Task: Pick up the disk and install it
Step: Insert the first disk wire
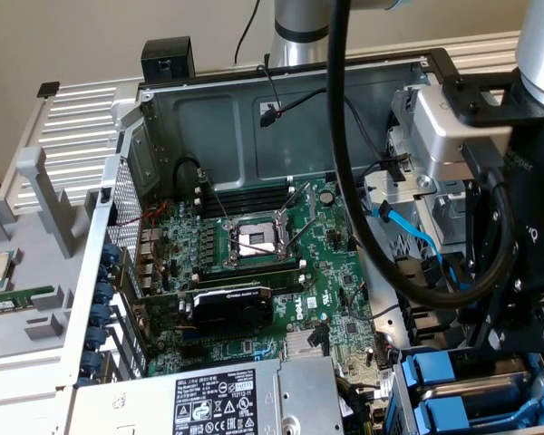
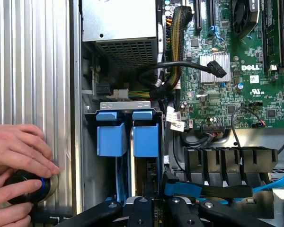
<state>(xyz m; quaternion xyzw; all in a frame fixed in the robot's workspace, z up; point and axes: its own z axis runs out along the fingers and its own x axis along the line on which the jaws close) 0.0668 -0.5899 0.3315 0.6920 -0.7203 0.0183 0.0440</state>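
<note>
The disk (image 2: pixel 146 135) stands on edge in the drive bay of the open computer case, its blue plastic frame facing the wrist camera. An empty blue drive (image 2: pixel 111 135) caddy sits in the slot beside it. My gripper (image 2: pixel 156 197) hangs directly over the disk, jaws close together on its near edge. In the exterior view the black gripper (image 1: pixel 508 344) is low at the exterior view's right, just above the blue frames (image 1: pixel 435 373) in the bay. The disk's metal body and label are hidden inside the slot.
A person's hands (image 2: pixel 19 156) rest on a black knob with a blue ring (image 2: pixel 26 188) on the ribbed panel beside the case. The grey power-supply box (image 1: pixel 236 399), green motherboard (image 1: pixel 281 263), blue SATA cable (image 1: pixel 417 237) and black cables (image 2: pixel 180 66) crowd around the bay.
</note>
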